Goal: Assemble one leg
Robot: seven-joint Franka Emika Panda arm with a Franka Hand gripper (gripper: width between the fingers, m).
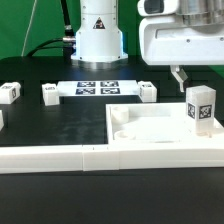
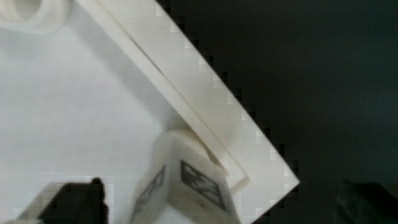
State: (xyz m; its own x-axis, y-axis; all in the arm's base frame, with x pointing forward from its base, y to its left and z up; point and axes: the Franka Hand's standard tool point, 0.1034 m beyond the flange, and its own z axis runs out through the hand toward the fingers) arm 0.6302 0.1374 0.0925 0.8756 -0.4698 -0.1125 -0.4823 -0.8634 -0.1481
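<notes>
Exterior view: the gripper, partly cut off, shows one finger only, above the upright leg in the panel's corner; wrist view: one dark finger stands clear of the leg, the other lost against the black table; jaws wide, holding nothing.

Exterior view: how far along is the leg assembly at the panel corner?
Done: one leg stands upright at the panel corner. In hand: nothing; the gripper hangs open above it. Left: seating cannot be confirmed, and other legs lie loose on the table.
</notes>
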